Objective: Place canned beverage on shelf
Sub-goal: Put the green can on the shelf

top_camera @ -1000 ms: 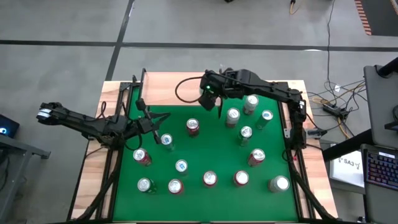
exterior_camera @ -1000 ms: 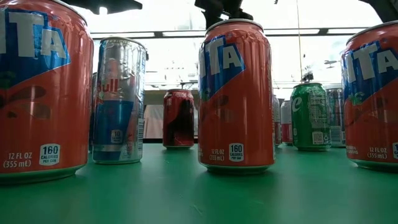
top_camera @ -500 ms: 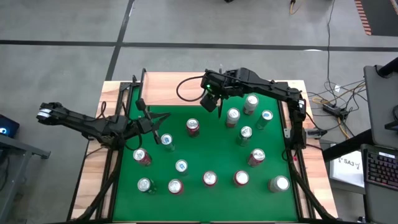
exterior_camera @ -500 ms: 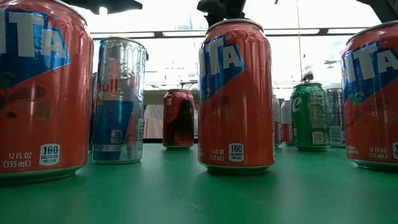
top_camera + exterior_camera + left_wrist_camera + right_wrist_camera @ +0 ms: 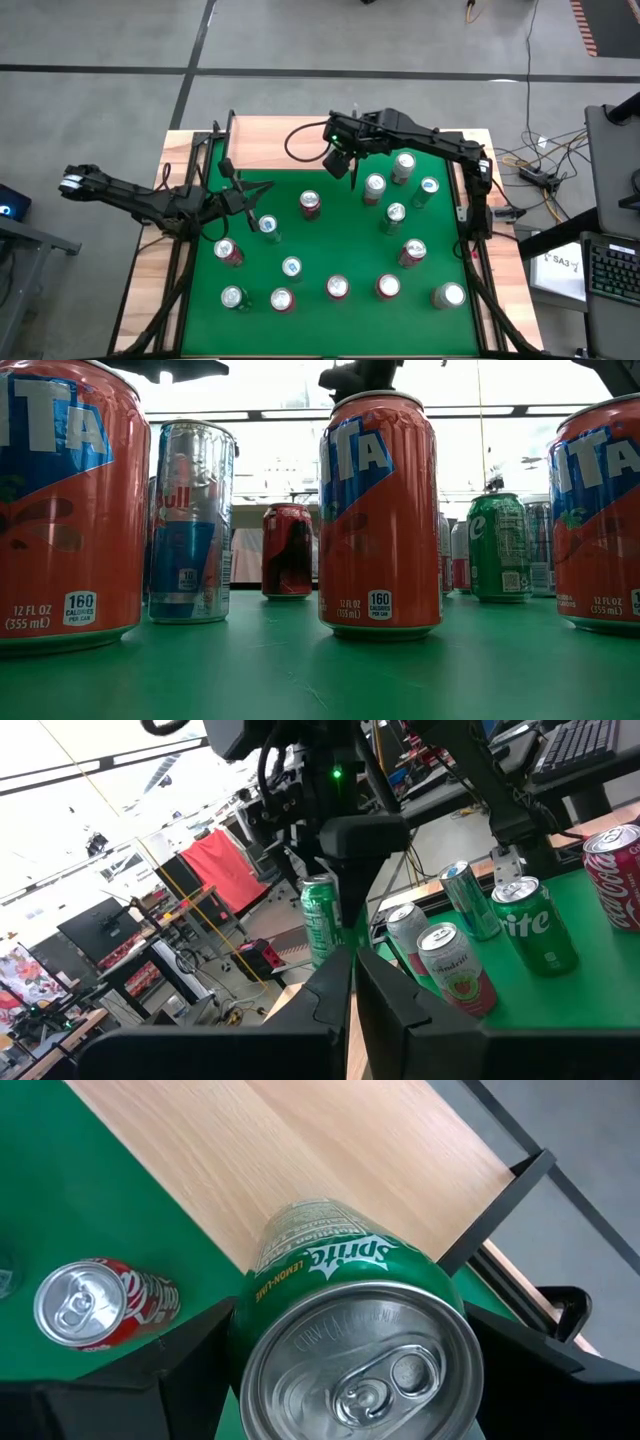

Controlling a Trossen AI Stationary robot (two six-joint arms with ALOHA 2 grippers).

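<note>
R gripper [image 5: 350,1380] fingers [image 5: 170,1360] clamp a green Sprite can [image 5: 355,1330], held upright over the table's [image 5: 340,240] far edge by the shelf [image 5: 330,1170]. L gripper [image 5: 352,990] fingers pressed shut, empty, parked at table's left side.

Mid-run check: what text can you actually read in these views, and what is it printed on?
"Sprite", "LEMON-LIME": green can between the right gripper fingers.
"ITA", "12 FL OZ (355 mL)", "160": middle orange can.
"ull": tall silver-blue can.
"ite": green can, left wrist view.
"Coca-Cola": red can, left wrist view.
Other cans' print: unreadable.
</note>
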